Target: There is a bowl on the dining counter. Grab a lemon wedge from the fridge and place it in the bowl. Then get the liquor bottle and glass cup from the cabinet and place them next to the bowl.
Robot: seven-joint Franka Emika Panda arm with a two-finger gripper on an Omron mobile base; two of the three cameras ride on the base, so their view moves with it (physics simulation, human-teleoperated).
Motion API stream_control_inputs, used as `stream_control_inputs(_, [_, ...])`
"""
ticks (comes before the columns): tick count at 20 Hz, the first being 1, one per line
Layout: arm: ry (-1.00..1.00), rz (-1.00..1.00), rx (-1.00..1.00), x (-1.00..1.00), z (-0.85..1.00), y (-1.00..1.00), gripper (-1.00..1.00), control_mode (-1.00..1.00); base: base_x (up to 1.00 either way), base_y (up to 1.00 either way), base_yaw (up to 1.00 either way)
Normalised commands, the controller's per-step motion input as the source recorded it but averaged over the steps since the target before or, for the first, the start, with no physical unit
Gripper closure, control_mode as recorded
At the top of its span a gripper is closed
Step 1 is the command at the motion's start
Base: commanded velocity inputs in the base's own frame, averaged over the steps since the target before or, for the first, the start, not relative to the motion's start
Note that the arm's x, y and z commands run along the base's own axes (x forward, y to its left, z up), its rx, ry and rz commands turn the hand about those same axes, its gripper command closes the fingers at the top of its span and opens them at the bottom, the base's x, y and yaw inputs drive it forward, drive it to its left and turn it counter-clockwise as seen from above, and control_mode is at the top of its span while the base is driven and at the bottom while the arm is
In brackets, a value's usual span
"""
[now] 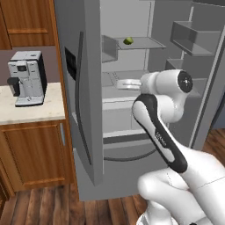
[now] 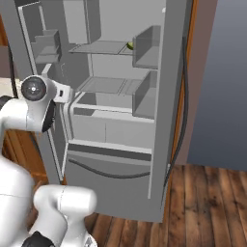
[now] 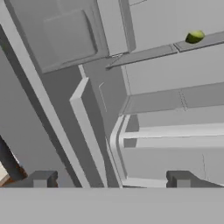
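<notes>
Standing at the far left of the left base view, a grey coffee machine (image 1: 27, 77) sits on a pale speckled counter (image 1: 30, 110) above a low wooden base cabinet (image 1: 35, 151), with wood panelling higher up on the wall. Just right of it the fridge (image 1: 83, 88) has both doors swung open, the left door (image 1: 79, 83) showing its dark vertical handle and black dispenser panel edge-on. Inside, on the upper glass shelf (image 1: 140, 43), lies the lemon wedge (image 1: 128, 41), small and yellow-green, alone toward the middle of that shelf; in the right base view it peeks out at the shelf's right end, just behind a door-side bin (image 2: 130, 46). Below it come another shelf and pale drawers. The white arm (image 1: 162, 110) rises in front of the lower compartments, well below the wedge. In the hand view the gripper (image 3: 111, 179) has its two dark tips spread wide with nothing between them, facing the fridge interior, the wedge (image 3: 195, 36) far off at upper right. Wooden floor (image 2: 207, 202) runs to the right.
</notes>
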Motion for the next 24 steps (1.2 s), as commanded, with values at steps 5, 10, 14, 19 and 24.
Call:
stream_control_inputs(5, [0.13,0.02,0.06,1.0,-0.17,0.22,-1.0,-1.0,0.0,0.0,0.0])
stream_control_inputs(10, [0.21,0.05,0.09,1.0,-0.11,0.35,-1.0,-1.0,0.0,0.0,0.0])
stream_control_inputs(14, [0.18,0.09,0.1,0.94,-0.12,0.45,-1.0,-1.0,0.0,0.0,0.0])
stream_control_inputs(19, [0.03,0.15,0.08,0.3,-0.17,0.69,-1.0,-1.0,0.0,0.0,0.0])
stream_control_inputs(24, [0.0,0.17,0.04,-0.02,-0.14,0.94,-1.0,-1.0,0.0,0.0,0.0])
